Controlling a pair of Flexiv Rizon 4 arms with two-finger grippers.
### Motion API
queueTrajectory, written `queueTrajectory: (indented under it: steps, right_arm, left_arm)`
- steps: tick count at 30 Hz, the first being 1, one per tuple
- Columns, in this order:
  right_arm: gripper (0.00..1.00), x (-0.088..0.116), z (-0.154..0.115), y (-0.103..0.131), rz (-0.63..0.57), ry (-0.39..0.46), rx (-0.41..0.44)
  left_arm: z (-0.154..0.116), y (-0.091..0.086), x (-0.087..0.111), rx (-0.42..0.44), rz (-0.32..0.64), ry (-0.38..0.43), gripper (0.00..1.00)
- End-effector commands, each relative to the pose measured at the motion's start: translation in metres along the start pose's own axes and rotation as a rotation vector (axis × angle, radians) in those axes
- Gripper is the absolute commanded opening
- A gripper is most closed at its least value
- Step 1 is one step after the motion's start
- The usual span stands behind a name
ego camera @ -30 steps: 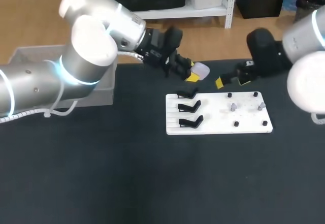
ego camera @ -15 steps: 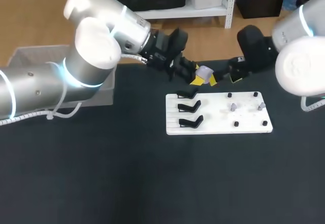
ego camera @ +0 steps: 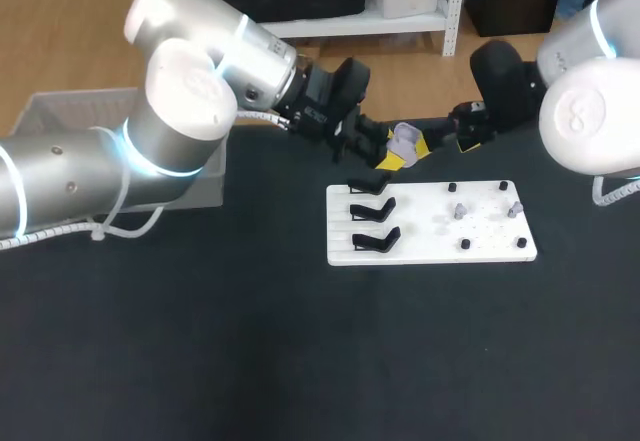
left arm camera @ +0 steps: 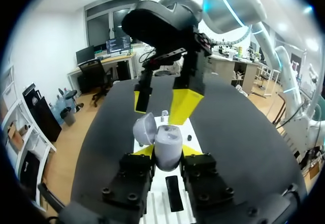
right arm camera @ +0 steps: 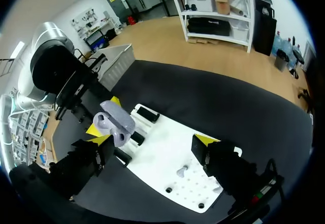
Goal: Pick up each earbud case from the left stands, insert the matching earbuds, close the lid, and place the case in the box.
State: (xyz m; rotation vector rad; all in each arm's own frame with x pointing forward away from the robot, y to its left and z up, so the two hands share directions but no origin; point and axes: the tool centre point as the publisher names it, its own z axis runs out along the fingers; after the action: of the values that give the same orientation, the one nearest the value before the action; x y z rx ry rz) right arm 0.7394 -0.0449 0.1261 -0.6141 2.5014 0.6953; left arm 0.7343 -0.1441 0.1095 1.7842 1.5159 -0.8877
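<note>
1. Stretching under everything is the black table [ego camera: 200, 361], with a grey box [ego camera: 50, 111] at its far left corner.
2. My left arm [ego camera: 180, 91] comes in from the left and reaches past the box toward the table's far middle. My right arm [ego camera: 590, 111] comes in from the right to meet it there.
3. A white board [ego camera: 430, 246] lies flat on the table, just nearer than both claws.
4. My left claw [ego camera: 385, 153] is clamped on the pale lavender earbud case [left arm camera: 168, 144], one yellow tip on each side. The case is held in the air beyond the board's far edge.
5. My right claw [left arm camera: 163, 99] hangs spread wide just to the right of the case, with neither finger touching it.
6. The case's lid [left arm camera: 144, 128] stands open, tipped to one side.
7. Three black stands [ego camera: 373, 208] sit in a column on the board's left part.
8. Two small grey earbuds [ego camera: 459, 210] sit on the board's right part, among black pegs.
</note>
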Motion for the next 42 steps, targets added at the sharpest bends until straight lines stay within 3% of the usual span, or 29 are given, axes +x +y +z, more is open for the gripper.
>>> queueTrajectory:
  steps: [1,6,11,20,23,35,38,42]
  right_arm:
    - [1.00,-0.001,-0.007,-0.002,0.001,-0.010,0.014]
    - [1.00,-0.001,-0.025,-0.012,-0.008,-0.029,0.063]
    - [1.00,0.007,-0.044,-0.024,-0.064,0.013,0.156]
    - [1.00,0.040,-0.069,-0.037,-0.113,0.116,0.329]
    - [1.00,0.050,-0.074,-0.036,-0.125,0.162,0.429]
    - [1.00,0.050,-0.074,-0.036,-0.125,0.162,0.429]
    - [1.00,0.050,-0.074,-0.036,-0.125,0.162,0.429]
    - [1.00,0.056,-0.075,-0.040,-0.095,0.173,0.433]
  left_arm:
    - [-0.002,-0.005,0.001,-0.016,0.005,-0.016,0.00]
    - [-0.007,-0.005,0.001,-0.067,0.006,-0.090,0.00]
    - [-0.016,-0.004,-0.008,-0.117,0.014,-0.188,0.00]
    - [-0.027,-0.003,-0.023,-0.136,0.016,-0.364,0.00]
    - [-0.028,-0.004,-0.024,-0.135,0.013,-0.390,0.00]
    - [-0.028,-0.004,-0.024,-0.135,0.013,-0.390,0.00]
    - [-0.032,-0.009,-0.022,-0.147,-0.094,-0.490,0.00]
    - [-0.034,-0.019,-0.028,-0.162,-0.132,-0.577,0.00]
